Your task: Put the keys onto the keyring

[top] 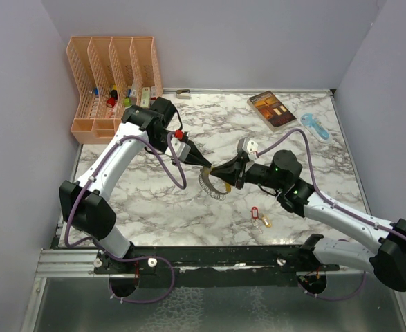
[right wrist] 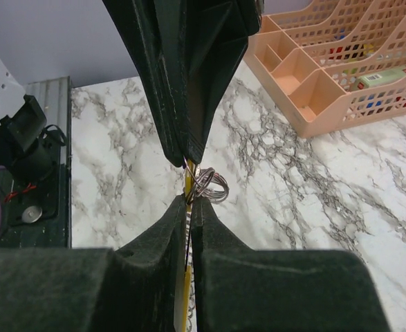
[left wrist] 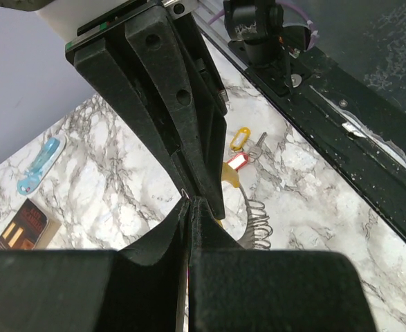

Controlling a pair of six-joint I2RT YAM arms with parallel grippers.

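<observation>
Left gripper (top: 204, 163) and right gripper (top: 220, 171) are both clamped shut on the keyring (top: 213, 185) above the surface's middle; we should part it gently, opening a gap for the keys (top: 259, 217).

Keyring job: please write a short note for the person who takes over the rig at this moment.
Left gripper: shut on the keyring, at its top.
Right gripper: shut on the same keyring by its yellow segment, tip to tip with the left.
Keys: the red-tagged key and the yellow-tagged key lie on the table, near the right arm.
Done: both grippers hold the ring.
Left: no key shows on the ring; both are to be threaded.
</observation>
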